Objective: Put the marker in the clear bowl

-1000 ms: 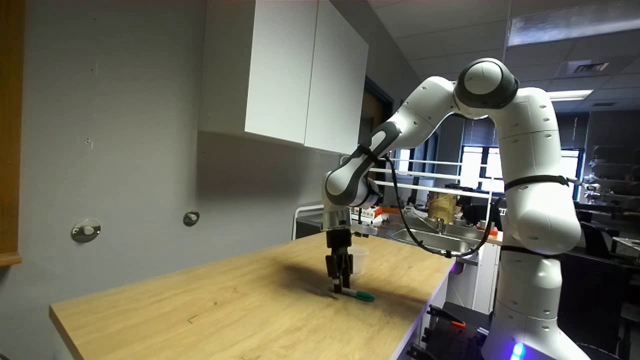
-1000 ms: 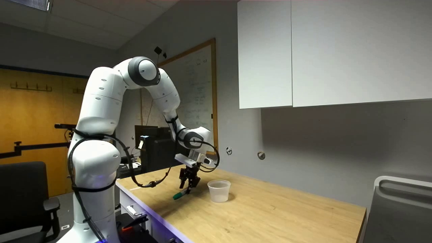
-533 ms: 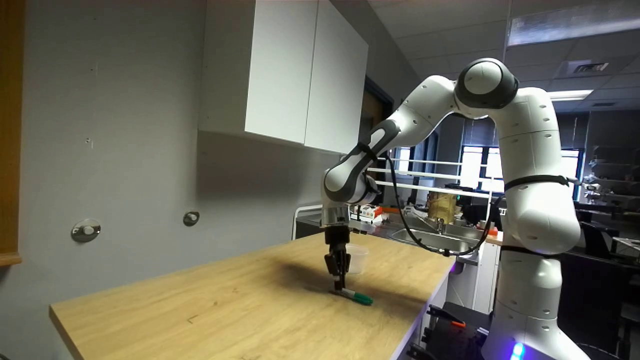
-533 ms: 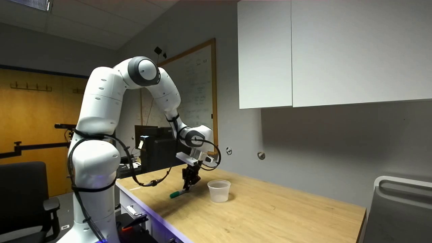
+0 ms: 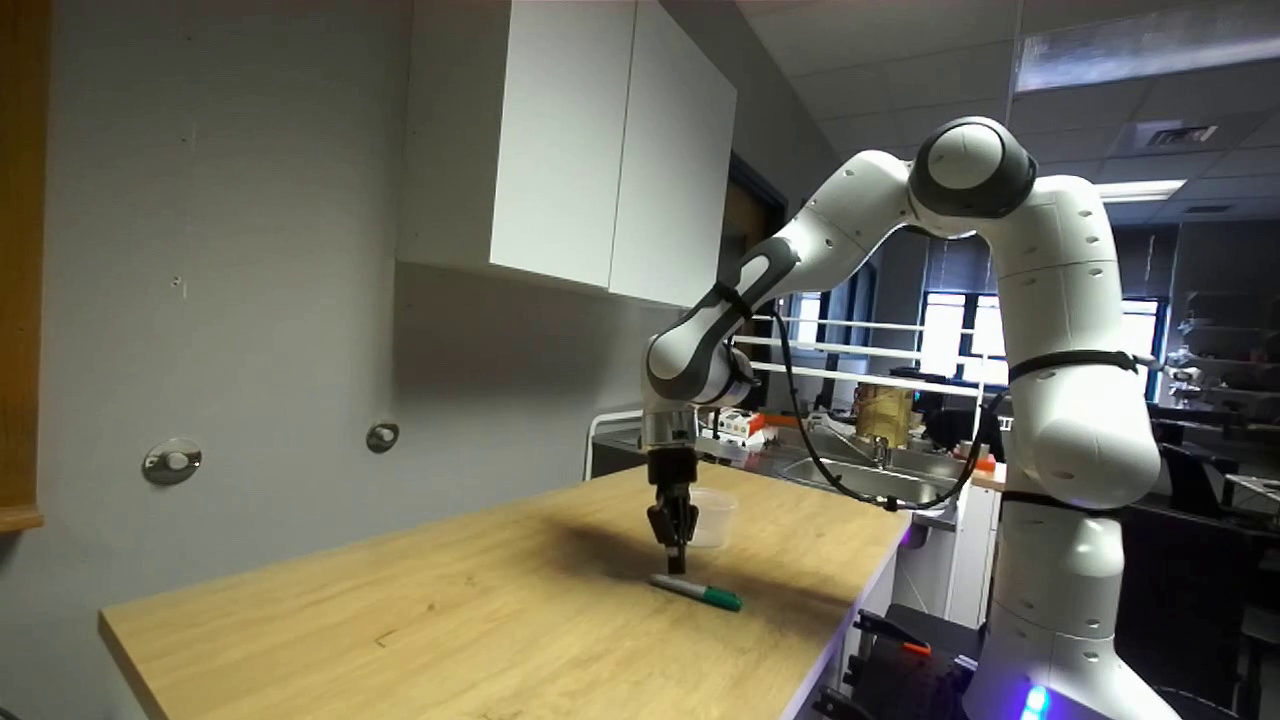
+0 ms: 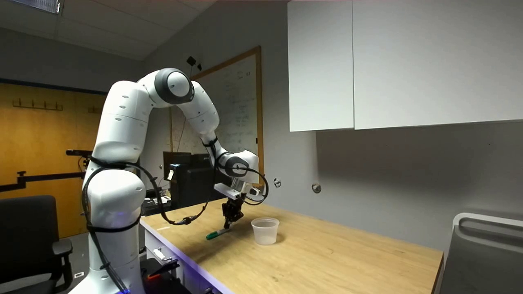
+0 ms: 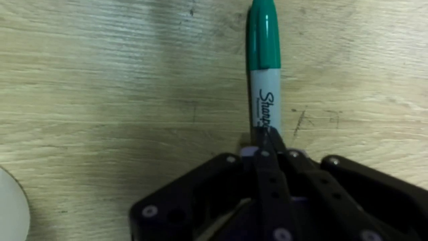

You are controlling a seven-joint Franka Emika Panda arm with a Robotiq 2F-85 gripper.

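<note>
The marker (image 7: 265, 77), grey-white with a green cap, lies flat on the wooden table; both exterior views show it too, the marker (image 5: 697, 592) and its green end (image 6: 212, 235) pointing towards the arm's base. Just above it hangs my gripper (image 7: 266, 131), its fingertips pressed together with nothing between them. From the wrist, they cover the marker's rear end. A thin gap separates my gripper (image 5: 676, 571) from the marker in an exterior view. The clear bowl (image 6: 265, 232) stands upright beside my gripper; its edge shows as a pale curve, the bowl (image 7: 11, 207), at the wrist view's lower left.
The wooden table (image 5: 430, 620) runs along a grey wall. White cabinets (image 5: 610, 150) hang above its back side. A sink (image 5: 875, 482) lies beyond the table's far end, and a grey cart (image 6: 482, 253) stands by another end.
My fingers have come together and the gripper has risen slightly. The marker, between or beside the fingers before, has turned a little and lies on the table under them.
</note>
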